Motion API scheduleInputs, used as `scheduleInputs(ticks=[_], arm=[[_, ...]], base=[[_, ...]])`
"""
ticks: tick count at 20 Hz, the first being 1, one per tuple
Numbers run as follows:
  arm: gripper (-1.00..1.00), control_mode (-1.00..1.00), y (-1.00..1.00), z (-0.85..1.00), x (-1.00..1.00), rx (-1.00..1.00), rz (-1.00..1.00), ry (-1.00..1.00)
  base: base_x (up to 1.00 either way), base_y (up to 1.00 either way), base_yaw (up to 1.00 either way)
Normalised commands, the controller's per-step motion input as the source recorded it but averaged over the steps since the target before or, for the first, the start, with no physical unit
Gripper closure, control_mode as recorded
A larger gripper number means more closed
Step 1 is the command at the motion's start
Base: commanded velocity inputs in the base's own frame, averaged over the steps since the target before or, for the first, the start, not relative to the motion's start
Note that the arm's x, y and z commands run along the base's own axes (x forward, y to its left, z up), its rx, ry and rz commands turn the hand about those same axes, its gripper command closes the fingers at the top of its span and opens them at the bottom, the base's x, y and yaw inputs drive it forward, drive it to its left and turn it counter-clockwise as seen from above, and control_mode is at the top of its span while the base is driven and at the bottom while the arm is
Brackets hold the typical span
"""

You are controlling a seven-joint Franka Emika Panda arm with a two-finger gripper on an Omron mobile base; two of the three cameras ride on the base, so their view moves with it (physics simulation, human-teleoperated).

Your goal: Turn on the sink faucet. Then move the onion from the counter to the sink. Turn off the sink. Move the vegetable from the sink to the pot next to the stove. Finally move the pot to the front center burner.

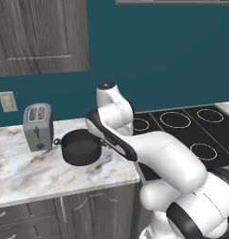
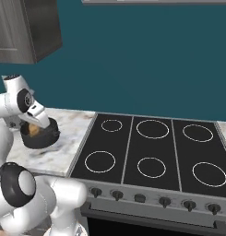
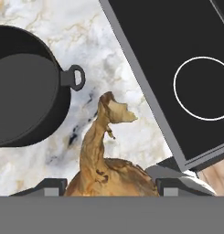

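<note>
Hand view: fingers point(image 3: 111, 186) clamp the onion point(image 3: 104, 160), arm bent low beside the pot point(image 3: 26, 87)

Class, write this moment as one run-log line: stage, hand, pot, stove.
stage: carrying onion to pot | hand: shut on onion, beside pot | pot: empty, on counter | stove: bare

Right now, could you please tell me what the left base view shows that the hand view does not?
Left base view alone: a grey toaster, a wall outlet and cabinet doors.

Hand view alone: the onion between the claw fingers, its stalk pointing up, above the counter beside the pot.

Both: the dark pot, empty, the marble counter and the stove.
</note>
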Motion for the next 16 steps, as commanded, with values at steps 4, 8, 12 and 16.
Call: scheduleInputs(ticks=[4, 8, 12, 16], arm=[[1.0, -1.0, 0.44, -0.14, 0.34, -0.03, 0.0, 0.0], [1.0, -1.0, 0.31, -0.28, 0.38, -0.02, 0.0, 0.0], [1.0, -1.0, 0.23, -0.27, 0.47, 0.0, 0.0, 0.05], [1.0, -1.0, 0.26, -0.29, 0.5, 0.0, 0.0, 0.06]], base=[[0.0, 0.0, 0.0], [0.0, 0.0, 0.0], [0.0, 0.0, 0.0], [0.0, 0.0, 0.0]])
